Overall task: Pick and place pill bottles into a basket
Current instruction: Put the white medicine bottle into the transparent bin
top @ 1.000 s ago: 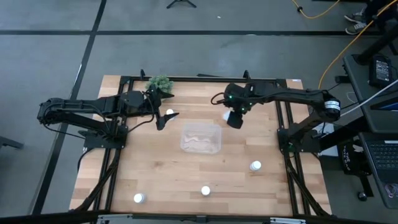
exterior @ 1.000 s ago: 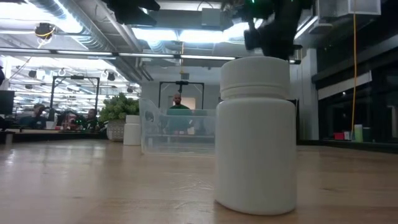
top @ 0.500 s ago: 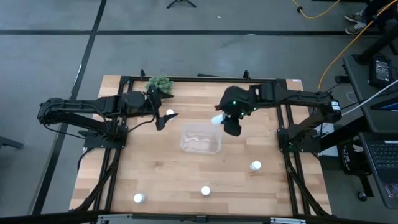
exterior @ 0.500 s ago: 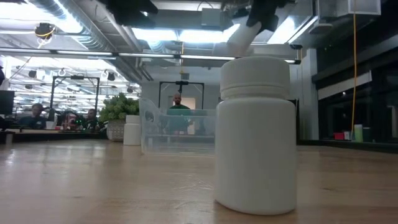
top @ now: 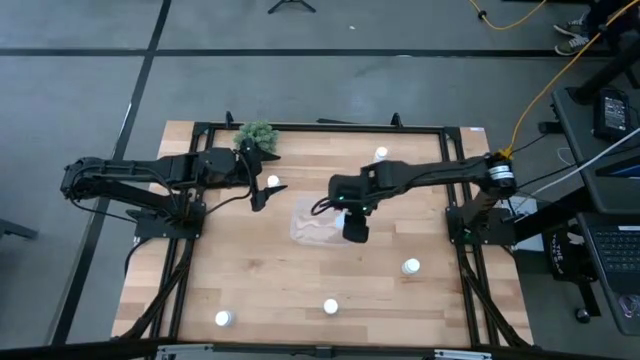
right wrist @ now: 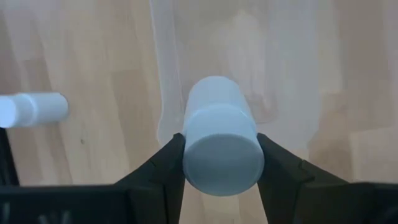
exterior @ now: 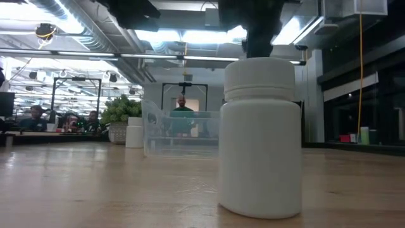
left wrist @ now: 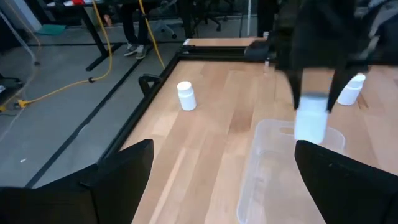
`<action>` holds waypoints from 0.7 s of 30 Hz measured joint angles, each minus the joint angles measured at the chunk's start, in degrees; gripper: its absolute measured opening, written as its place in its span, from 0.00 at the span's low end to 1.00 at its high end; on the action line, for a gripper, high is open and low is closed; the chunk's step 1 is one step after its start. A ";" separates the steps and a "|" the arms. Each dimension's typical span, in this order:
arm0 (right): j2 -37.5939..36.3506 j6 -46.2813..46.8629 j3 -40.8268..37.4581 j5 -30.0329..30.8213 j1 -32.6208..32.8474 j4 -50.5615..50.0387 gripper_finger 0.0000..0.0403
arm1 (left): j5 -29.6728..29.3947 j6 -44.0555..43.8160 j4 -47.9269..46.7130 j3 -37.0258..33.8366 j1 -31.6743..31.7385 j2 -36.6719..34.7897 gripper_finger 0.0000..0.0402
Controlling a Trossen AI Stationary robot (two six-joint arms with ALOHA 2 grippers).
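Clear plastic, low-walled and round-cornered, the basket (top: 322, 221) sits at the centre of the wooden table (top: 250, 280) in the high view. No bottle lies in it; through its floor only the wood grain shows in the right wrist view (right wrist: 261, 56).

The right gripper (top: 352, 222) hangs over the basket's right edge in the high view, its arm stretching in from the right side of the frame. Its fingers (right wrist: 163, 168) are clamped on a white bottle (right wrist: 219, 140), one on each side of the cap end, and the bottle points down over the basket's rim. In the left wrist view that same bottle (left wrist: 310, 118) hangs upright under the dark gripper, above the far end of the basket (left wrist: 273, 180) and not touching it.

The left gripper (top: 263, 190) waits left of the basket, near the upper left of the table, with its fingers (left wrist: 124, 171) spread apart and nothing between them. A bottle (top: 273, 181) stands just beside it, and the plant (top: 257, 134) is at the table's upper edge.

Other bottles stand apart on the table: one near the upper edge (top: 381, 153), one at right of centre (top: 410, 266), one at bottom centre (top: 330, 306), one at lower left (top: 222, 318). In the low view one bottle (exterior: 261, 136) fills the foreground, with the basket (exterior: 180, 134) behind it.
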 joint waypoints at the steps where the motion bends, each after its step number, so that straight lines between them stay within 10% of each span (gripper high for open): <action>1: 0.95 -0.32 -0.02 -0.03 0.00 -0.02 0.37 | 0.12 0.00 -0.12 0.00 0.00 0.14 0.95; 21: 12.65 -2.97 5.20 2.16 -1.43 -3.10 0.37 | 2.29 0.02 -1.02 0.00 -0.07 0.37 0.96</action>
